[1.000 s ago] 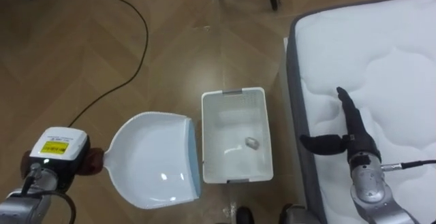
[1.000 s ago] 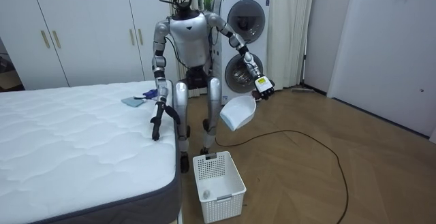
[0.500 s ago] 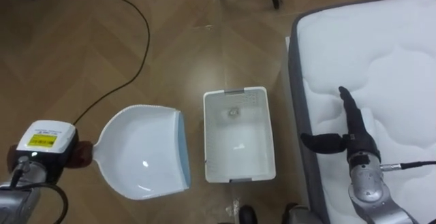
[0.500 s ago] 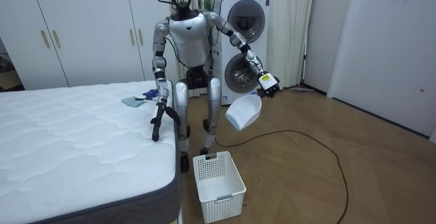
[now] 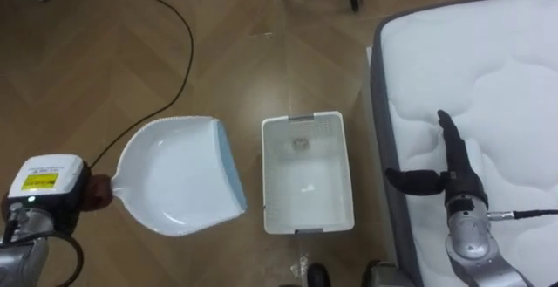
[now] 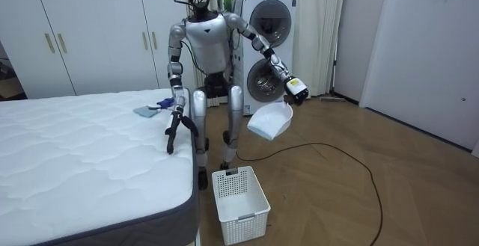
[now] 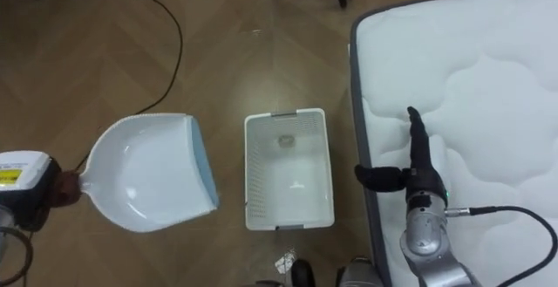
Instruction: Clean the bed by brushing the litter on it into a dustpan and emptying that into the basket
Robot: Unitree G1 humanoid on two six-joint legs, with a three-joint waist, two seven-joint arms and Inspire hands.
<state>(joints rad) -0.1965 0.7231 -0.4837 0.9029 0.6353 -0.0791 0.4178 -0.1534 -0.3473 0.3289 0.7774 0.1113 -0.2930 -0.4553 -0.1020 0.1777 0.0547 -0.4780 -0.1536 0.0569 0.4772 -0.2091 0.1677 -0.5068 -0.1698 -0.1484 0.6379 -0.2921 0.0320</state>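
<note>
My left hand (image 5: 94, 192) is at the lower left, shut on the handle of a white dustpan (image 5: 179, 175) with a blue lip. The pan hangs level above the wood floor, left of a white plastic basket (image 5: 267, 185). A small crumpled scrap (image 5: 301, 145) lies at the basket's far end. At the right, my right hand (image 5: 455, 172) rests open on the white quilted mattress (image 5: 497, 78) near its edge, fingers straight and thumb out to the side. In the room view I stand beside the bed (image 6: 75, 164), dustpan (image 6: 271, 121) held out over the floor.
A black cable (image 5: 166, 43) curls over the floor at the upper left. A paper scrap (image 5: 302, 261) lies by my feet. On the bed's far side lie a pale blue cloth (image 6: 146, 111) and a dark item (image 6: 163, 102). Stacked washing machines (image 6: 268, 51) and wardrobes (image 6: 90, 29) stand behind.
My left hand has lifted the dustpan up and to the left, away from the basket, and levelled it. The scrap slid to the basket's far end. The right hand has stayed put.
</note>
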